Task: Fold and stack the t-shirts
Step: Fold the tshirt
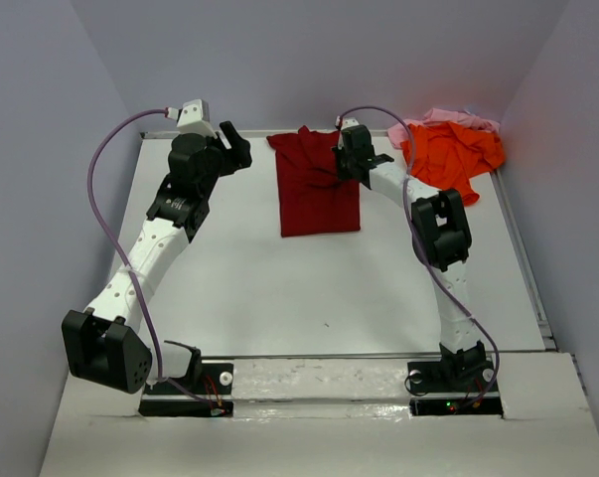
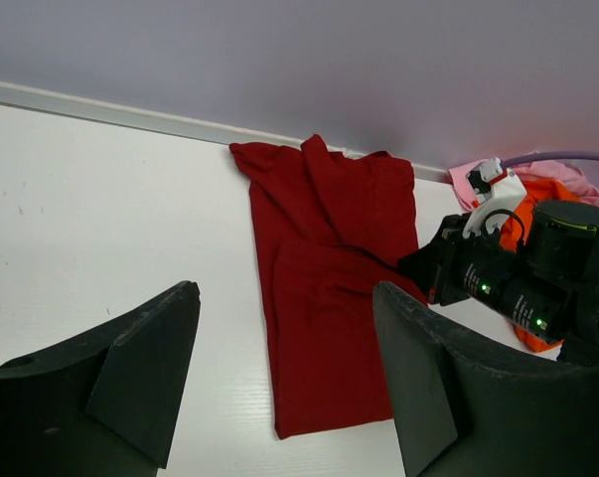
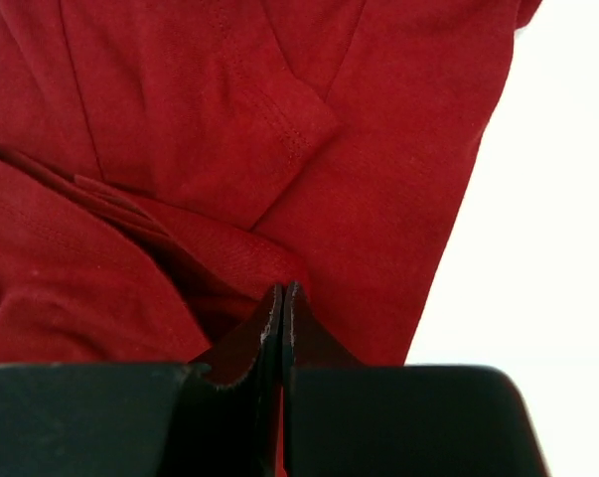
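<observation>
From above, the maroon t-shirt (image 1: pixel 319 194) lies flat on the white surface (image 1: pixel 279 288) towards the far edge, folded into a long narrow shape running away from the arms, with a sleeve poking out at its far left corner. The right pincer (image 1: pixel 343 169) is down on the shirt's right edge near the far end, and the left pincer (image 1: pixel 235 149) hangs off to the left of the shirt, clear of the cloth. Over in the far right corner the orange t-shirt (image 1: pixel 448 154) sits crumpled, with the pink t-shirt (image 1: pixel 443 117) bunched behind it against the wall. Now the left wrist view: the left pincer (image 2: pixel 284 298) is released, its two dark fingers (image 2: pixel 145 368) spread wide with nothing between them, looking down the length of the maroon t-shirt (image 2: pixel 329 328) on the surface (image 2: pixel 100 219). The right pincer (image 2: pixel 418 270) meets the shirt's right edge, and scraps of orange t-shirt (image 2: pixel 523 336) and pink t-shirt (image 2: pixel 466 185) peek out around that arm. On to the right wrist view: the right pincer (image 3: pixel 282 298) is clenched, fingers (image 3: pixel 309 343) pressed flat together, tips biting a raised ridge of the maroon t-shirt (image 3: pixel 180 129), right where a hemmed sleeve edge overlaps the body, and bare surface (image 3: pixel 547 199) shows off to the right
</observation>
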